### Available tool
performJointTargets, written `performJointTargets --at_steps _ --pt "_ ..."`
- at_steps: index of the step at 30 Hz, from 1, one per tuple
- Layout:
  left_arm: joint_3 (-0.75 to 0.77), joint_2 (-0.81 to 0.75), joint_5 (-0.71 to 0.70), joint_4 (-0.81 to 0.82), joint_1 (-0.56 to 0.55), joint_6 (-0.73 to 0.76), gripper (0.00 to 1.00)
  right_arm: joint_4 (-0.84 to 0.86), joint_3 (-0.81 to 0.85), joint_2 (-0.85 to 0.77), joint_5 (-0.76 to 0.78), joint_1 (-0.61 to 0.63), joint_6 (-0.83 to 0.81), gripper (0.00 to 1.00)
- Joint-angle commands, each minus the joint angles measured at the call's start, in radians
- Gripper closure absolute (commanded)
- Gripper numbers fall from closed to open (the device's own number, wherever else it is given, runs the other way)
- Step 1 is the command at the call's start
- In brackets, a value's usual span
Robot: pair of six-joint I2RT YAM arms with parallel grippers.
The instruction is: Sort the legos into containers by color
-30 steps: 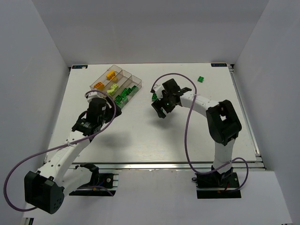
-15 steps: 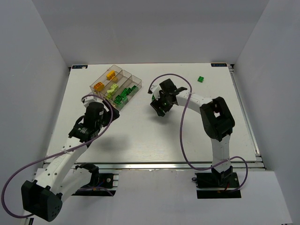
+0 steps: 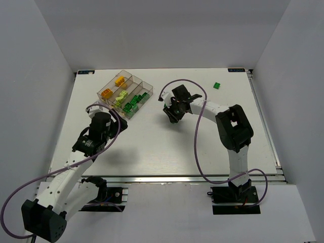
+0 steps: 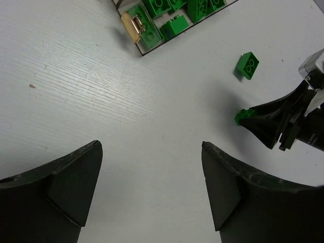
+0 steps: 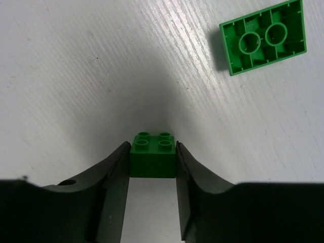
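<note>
Right wrist view, nearest first: the right fingers [image 5: 115, 177] are clamped on both sides of a dark green brick [image 5: 153, 158], which sits studs up between their tips. Farther out, at about 1 o'clock from it, an upturned green brick [image 5: 264, 43] lies hollow side up on the white surface [image 5: 76, 76], well apart from the gripped one. In the left wrist view, the left fingers [image 4: 66, 187] stand wide apart over bare surface with nothing between them. Beyond them at 2 o'clock, the right fingers grip the dark green brick, with the upturned green brick a little farther on. At 12 o'clock is a corner of the clear tray [image 4: 167, 41], with dark green bricks inside. From the top external view, the two arms reach in from the near edge. The tray lies at 11 o'clock on the surface, with orange and yellow pieces along its left side, then lime, then dark green toward its right. A lone green brick [image 3: 216, 85] sits far back at 1 o'clock.
</note>
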Motion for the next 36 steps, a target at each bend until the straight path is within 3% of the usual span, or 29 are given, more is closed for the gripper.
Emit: performJointTargets --at_steps 1,9,19,26,36 --pt "-0.01 -0.036 -0.025 -0.011 0.004 -0.006 0.12 0.014 0.007 -0.01 -0.047 0.006 -0.027 0.64" --pt "-0.014 -0.07 -0.032 -0.012 0.004 -0.006 0.12 0.008 0.027 -0.063 -0.107 0.01 -0.05 1.0" --pt "-0.028 -0.12 -0.049 -0.018 0.004 -0.007 0.12 -0.046 0.169 -0.142 -0.353 0.022 -0.127 1.0" --pt "-0.034 -0.165 -0.063 -0.037 0.004 -0.017 0.12 -0.014 0.313 -0.093 -0.372 0.05 -0.111 1.0" --pt "-0.022 -0.238 -0.098 -0.05 0.004 -0.027 0.11 0.178 0.464 0.029 -0.315 0.116 0.047 1.0"
